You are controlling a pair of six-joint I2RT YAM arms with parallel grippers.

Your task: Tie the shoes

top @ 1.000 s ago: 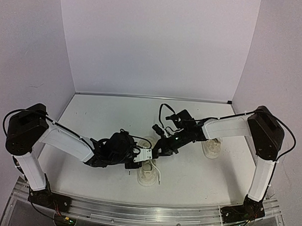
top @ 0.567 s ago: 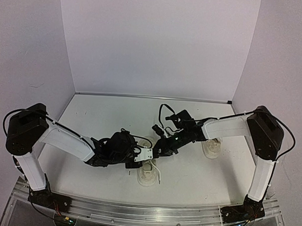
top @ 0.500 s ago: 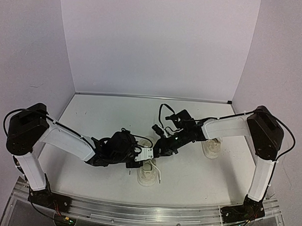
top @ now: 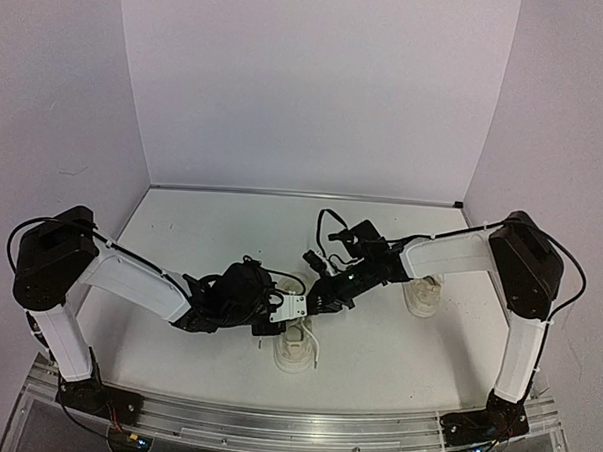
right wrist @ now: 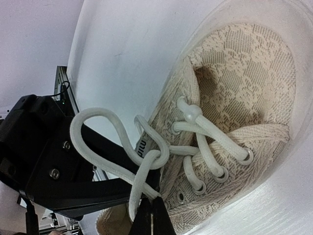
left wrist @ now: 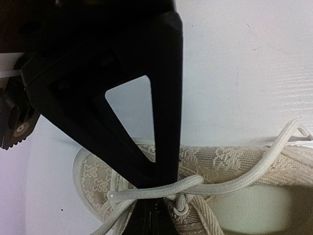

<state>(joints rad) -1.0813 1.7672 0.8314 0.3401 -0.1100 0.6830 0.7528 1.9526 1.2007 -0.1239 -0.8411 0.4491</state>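
Observation:
One cream shoe [top: 296,354] stands at the front centre, with both grippers over it. The second shoe [top: 424,294] stands to the right, partly under the right arm. My left gripper [top: 287,318] shows in the left wrist view [left wrist: 156,188] with its jaws closed on a white lace [left wrist: 230,183] that crosses the shoe's tongue [left wrist: 234,159]. My right gripper [top: 324,301] shows in the right wrist view [right wrist: 152,215], shut on a lace strand [right wrist: 134,196] that comes off a loose loop [right wrist: 93,115] beside the shoe [right wrist: 244,83].
The left gripper's black body [right wrist: 49,181] sits right beside the right fingertips. The white table [top: 221,233] is walled by pale panels at the back and sides. A metal rail [top: 293,421] runs along the near edge.
Almost nothing has moved. Both grippers keep their hold over the centre shoe, and the left gripper has crept a little up and right.

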